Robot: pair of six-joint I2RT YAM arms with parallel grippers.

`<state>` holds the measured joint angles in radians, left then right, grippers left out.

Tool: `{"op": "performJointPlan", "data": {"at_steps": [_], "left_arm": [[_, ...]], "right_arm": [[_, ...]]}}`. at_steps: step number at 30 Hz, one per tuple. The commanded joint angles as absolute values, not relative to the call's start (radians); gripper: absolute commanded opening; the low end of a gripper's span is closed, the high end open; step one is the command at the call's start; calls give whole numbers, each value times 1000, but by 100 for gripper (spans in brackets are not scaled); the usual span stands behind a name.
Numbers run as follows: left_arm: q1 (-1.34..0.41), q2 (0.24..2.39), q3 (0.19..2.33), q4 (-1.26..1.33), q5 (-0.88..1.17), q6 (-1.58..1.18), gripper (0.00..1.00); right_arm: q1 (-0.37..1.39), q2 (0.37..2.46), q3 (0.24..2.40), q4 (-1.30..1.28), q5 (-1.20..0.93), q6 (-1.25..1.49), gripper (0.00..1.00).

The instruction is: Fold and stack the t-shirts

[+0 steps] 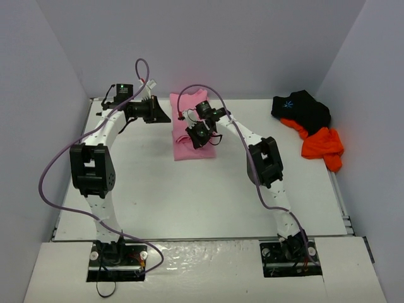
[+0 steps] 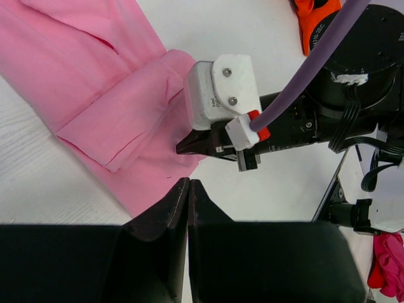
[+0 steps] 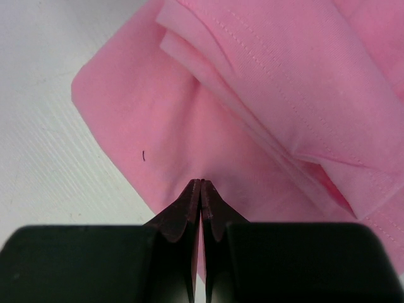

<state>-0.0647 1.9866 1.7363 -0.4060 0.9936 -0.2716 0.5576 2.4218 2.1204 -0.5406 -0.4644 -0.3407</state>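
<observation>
- The pink t-shirt [image 1: 187, 149] lay folded into a narrow upright strip at the far middle of the white surface [image 1: 189, 202], with layered folds showing in both wrist views.
- The right gripper [image 1: 201, 134] was down over the middle of that strip, fingers clenched tight together, tips right at the pink cloth; whether any fabric was pinched between them could not be told.
- The left gripper [image 1: 165, 115] sat just beside the shirt's left edge, also clenched, tips meeting with nothing visible between them.
- From the left wrist, the right gripper pointed left, across the left gripper's upward-pointing tips, near but apart.
- Over at the far right, the black t-shirt [image 1: 306, 110] lay bunched up, its light-blue starburst print [image 1: 288, 105] facing up.
- The orange t-shirt [image 1: 323, 145] lay crumpled just in front of it, touching it, well apart from the pink one and both arms.
</observation>
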Motion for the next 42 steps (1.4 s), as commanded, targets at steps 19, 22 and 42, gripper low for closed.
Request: {"op": "performJointPlan", "data": {"at_steps": [19, 22, 42], "left_arm": [[-87, 1963, 1769, -373, 1023, -242, 0], [-86, 1955, 1769, -370, 1023, -247, 0], [-6, 1823, 1775, -346, 969, -287, 16]], "right_arm": [[673, 2426, 1832, -705, -451, -464, 0], [708, 2382, 1741, -704, -484, -501, 0], [917, 2130, 1436, -688, -538, -539, 0]]}}
